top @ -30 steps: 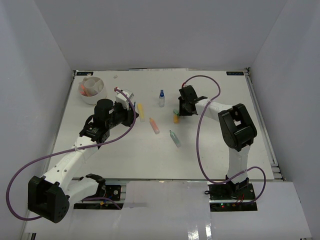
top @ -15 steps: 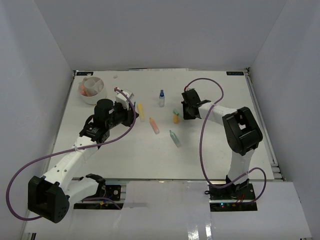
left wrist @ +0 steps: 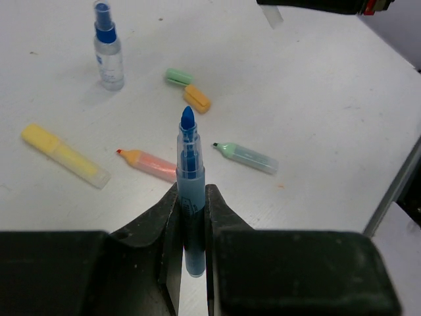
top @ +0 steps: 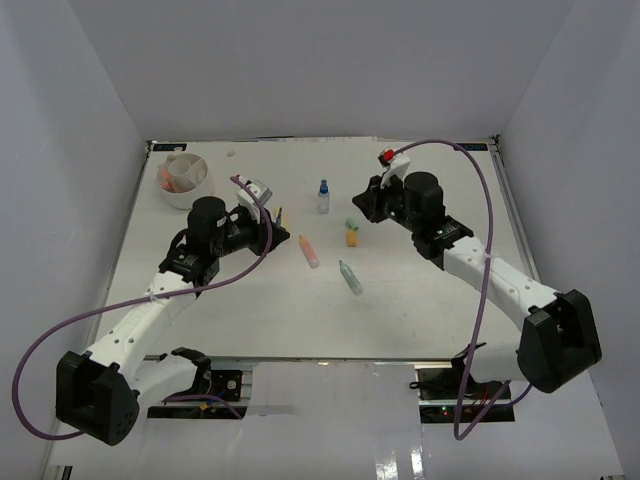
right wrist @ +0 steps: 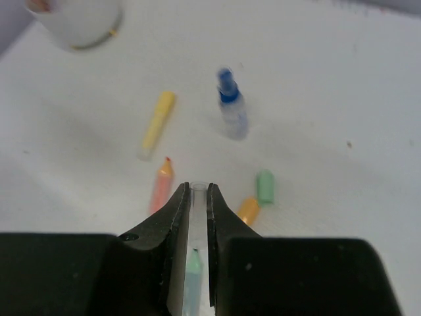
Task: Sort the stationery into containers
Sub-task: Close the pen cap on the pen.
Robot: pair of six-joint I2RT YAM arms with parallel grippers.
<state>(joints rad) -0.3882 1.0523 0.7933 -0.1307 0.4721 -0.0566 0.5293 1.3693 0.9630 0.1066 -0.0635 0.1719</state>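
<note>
My left gripper [left wrist: 191, 191] is shut on a blue marker [left wrist: 189, 178], uncapped, with its tip pointing away from the wrist. It hovers over the table's left middle [top: 262, 228]. My right gripper [right wrist: 197, 189] is shut on a small clear cap [right wrist: 197, 197] and is held above the table [top: 362, 210]. On the table lie a yellow marker [left wrist: 64, 155], a pink marker [left wrist: 148, 162], a teal marker [left wrist: 247, 156], a green cap [left wrist: 178, 77] and an orange cap [left wrist: 197, 98]. A blue-capped clear bottle [top: 323, 196] stands upright. The white divided tub [top: 186, 180] sits far left.
The tub holds a few pink and orange items [top: 172, 180]. White walls enclose the table on three sides. A purple cable [top: 480, 200] loops high over the right arm. The loose stationery lies between the two grippers.
The right gripper has closed on the clear cap and lifted off the table, and its arm has swung out to the right. The left arm has barely moved.
</note>
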